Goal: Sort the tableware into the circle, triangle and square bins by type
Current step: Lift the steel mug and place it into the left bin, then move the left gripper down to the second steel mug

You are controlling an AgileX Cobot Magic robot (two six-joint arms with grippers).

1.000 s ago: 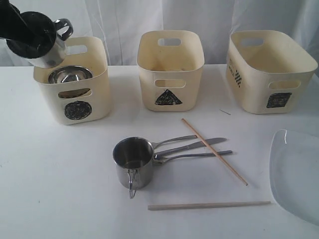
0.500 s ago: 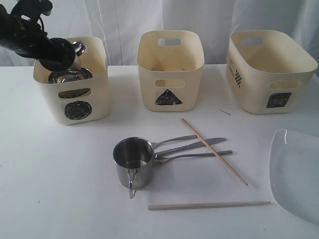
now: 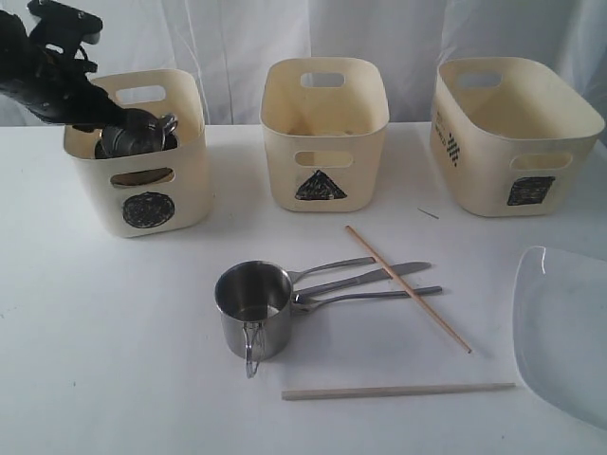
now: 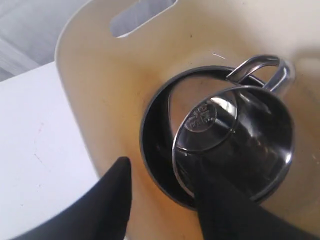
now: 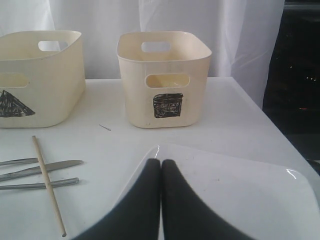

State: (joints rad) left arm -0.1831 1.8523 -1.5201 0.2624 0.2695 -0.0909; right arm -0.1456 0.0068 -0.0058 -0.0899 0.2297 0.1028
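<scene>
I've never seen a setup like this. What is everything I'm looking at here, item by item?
tubs: three, cream, in a row at the back: circle tub left, triangle tub middle, square tub right
mugs: two, steel: tub mug lying in the circle tub, table mug upright mid-table
bowl: one visible, steel, under the tub mug
cutlery: three pieces, steel, beside the table mug
chopsticks: two, wooden, one across the cutlery, the other nearer the front
plate: one, clear, at the table's right edge
table: one, white
curtain: white, behind
left gripper: black, open, in the circle tub
right gripper: black, shut, above the plate
</scene>
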